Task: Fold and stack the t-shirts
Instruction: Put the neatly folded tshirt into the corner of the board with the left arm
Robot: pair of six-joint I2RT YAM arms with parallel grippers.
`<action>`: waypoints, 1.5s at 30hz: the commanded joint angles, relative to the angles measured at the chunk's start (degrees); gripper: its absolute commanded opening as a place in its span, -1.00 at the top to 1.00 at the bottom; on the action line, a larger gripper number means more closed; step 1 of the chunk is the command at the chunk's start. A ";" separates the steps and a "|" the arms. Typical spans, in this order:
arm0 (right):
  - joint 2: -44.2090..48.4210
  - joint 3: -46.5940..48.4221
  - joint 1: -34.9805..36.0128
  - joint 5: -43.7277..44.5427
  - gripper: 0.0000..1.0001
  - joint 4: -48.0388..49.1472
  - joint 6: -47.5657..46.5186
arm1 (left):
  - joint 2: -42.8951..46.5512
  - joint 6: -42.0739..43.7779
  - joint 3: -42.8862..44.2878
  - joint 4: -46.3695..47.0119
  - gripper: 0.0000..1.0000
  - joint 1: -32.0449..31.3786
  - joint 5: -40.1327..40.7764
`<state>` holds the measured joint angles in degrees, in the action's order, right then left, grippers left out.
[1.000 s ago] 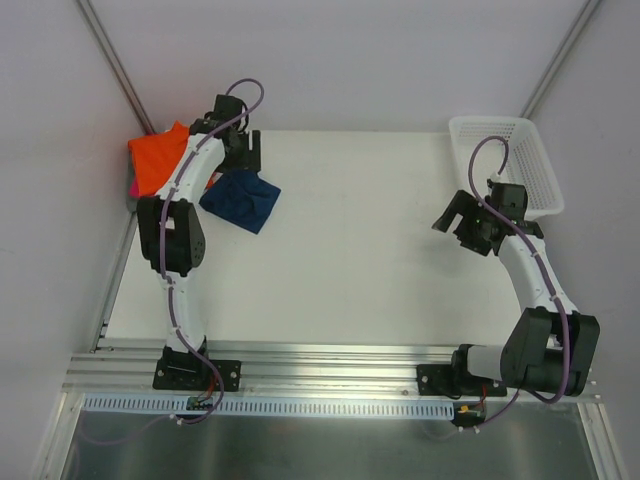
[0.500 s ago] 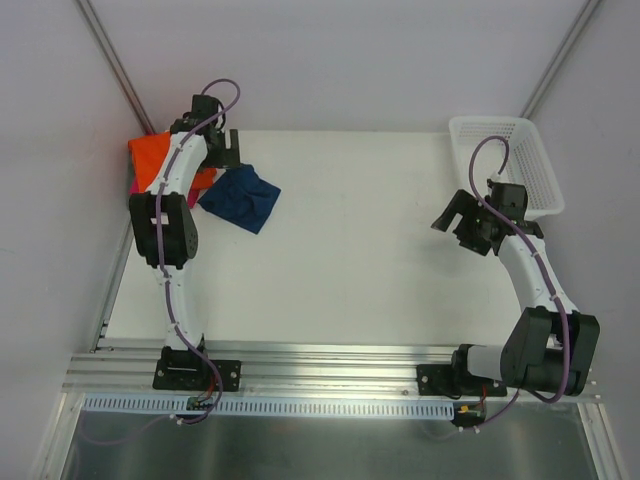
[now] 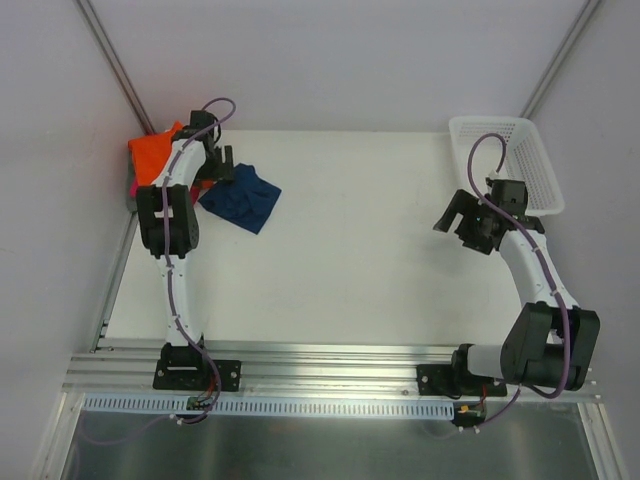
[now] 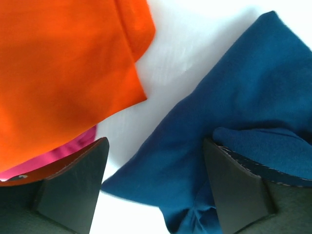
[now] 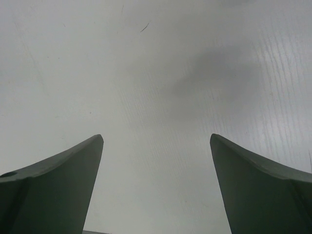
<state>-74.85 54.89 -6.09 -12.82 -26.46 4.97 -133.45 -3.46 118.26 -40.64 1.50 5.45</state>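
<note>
From above, the left gripper [image 3: 216, 166] hovers far left between the orange shirt [image 3: 150, 155] and the rumpled navy shirt [image 3: 241, 198]. Its wrist view shows fingers [image 4: 73, 190] spread and empty; moving the navy shirt onto the stack seems in hand, needing a pinch on its edge. The right gripper [image 5: 156, 137], likewise spread and empty, faces the table [image 5: 156, 58].
</note>
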 commanded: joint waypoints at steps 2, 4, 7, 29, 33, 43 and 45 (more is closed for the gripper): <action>-1.00 4.60 -0.33 1.48 -0.93 -1.40 -2.42 | -2.43 -0.14 1.36 0.04 -0.53 0.00 -5.10; -1.61 5.57 -0.24 1.83 -0.93 -1.84 -2.95 | -3.22 -0.05 1.45 -0.05 -0.29 0.00 -8.95; -2.32 7.06 0.28 2.36 -0.93 -2.37 -3.74 | -3.92 0.04 0.84 -0.40 -0.09 -0.09 -14.30; -4.25 8.56 3.45 1.31 -0.93 1.41 -1.37 | 14.17 -1.19 0.57 -0.05 1.00 10.18 -16.61; -3.90 7.69 3.45 1.22 -0.93 1.85 -1.19 | 16.02 -0.58 0.66 0.04 1.00 13.79 -16.00; -3.02 5.93 4.06 1.57 -0.93 1.59 -1.81 | 9.62 2.58 9.96 2.06 1.00 16.78 -12.14; -2.50 5.58 4.07 2.09 -0.93 1.41 -2.16 | 8.30 4.16 11.11 3.20 1.00 16.17 -10.56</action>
<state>-79.55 61.04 -2.46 -11.11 -25.78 2.96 -124.36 -2.20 125.38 -40.60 18.44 -7.81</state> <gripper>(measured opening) 0.968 0.046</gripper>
